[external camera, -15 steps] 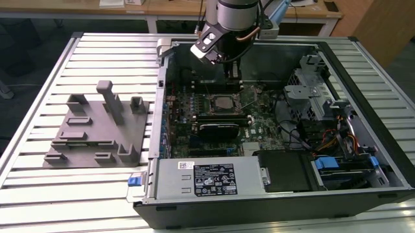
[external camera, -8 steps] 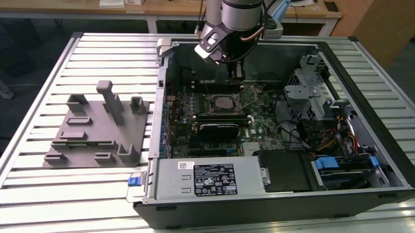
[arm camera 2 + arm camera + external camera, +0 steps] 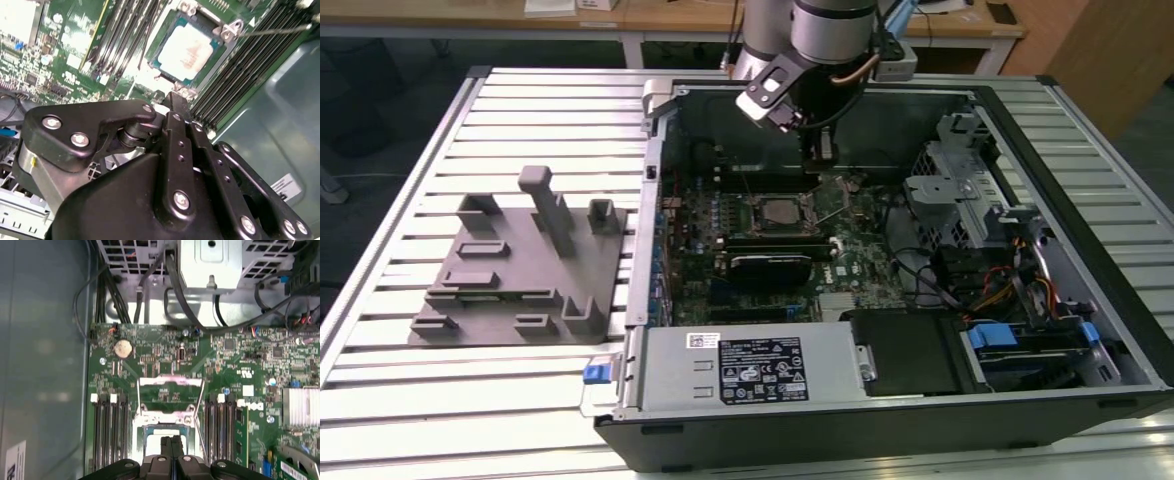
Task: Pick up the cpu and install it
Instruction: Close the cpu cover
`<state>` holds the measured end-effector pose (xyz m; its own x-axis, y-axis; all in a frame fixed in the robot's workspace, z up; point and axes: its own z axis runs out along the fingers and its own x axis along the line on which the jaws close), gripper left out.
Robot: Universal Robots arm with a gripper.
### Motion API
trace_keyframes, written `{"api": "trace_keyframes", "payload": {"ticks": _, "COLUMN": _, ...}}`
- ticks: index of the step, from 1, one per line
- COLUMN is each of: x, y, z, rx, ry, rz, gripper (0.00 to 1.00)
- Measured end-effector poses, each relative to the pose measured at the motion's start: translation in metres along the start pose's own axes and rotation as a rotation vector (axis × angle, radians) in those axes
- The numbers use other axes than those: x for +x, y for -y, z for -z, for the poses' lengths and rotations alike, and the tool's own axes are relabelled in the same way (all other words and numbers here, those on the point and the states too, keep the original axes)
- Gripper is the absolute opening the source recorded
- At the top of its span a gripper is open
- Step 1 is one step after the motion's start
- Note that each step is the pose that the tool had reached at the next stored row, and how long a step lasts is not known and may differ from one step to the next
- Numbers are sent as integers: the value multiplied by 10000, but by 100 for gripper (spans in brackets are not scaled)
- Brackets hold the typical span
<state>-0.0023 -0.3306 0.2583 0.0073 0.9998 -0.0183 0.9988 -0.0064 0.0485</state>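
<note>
Chip seated, pincer empty
Our pincer is pinched together and holds nothing; the chip lies just beyond its tips, so we avoid nudging it sideways.

Open room straight above the cpu — memory slots flank it, the case wall close beside.

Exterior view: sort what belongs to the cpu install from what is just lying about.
Job: cpu, seated on the motherboard; hand, close by it.
Lying about: grey fixture block; power supply; drive cage.
</note>
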Motion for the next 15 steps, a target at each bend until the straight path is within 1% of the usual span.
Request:
{"api": "trace_keyframes", "payload": {"ticks": 5, "x": 1, "y": -99, "z": -4, "rx": 3, "ry": 2, "rz": 0, "gripper": 11}}
{"api": "trace_keyframes", "payload": {"ticks": 15, "x": 3, "y": -234, "z": -11, "rx": 2, "ry": 0, "rz": 1, "gripper": 11}}
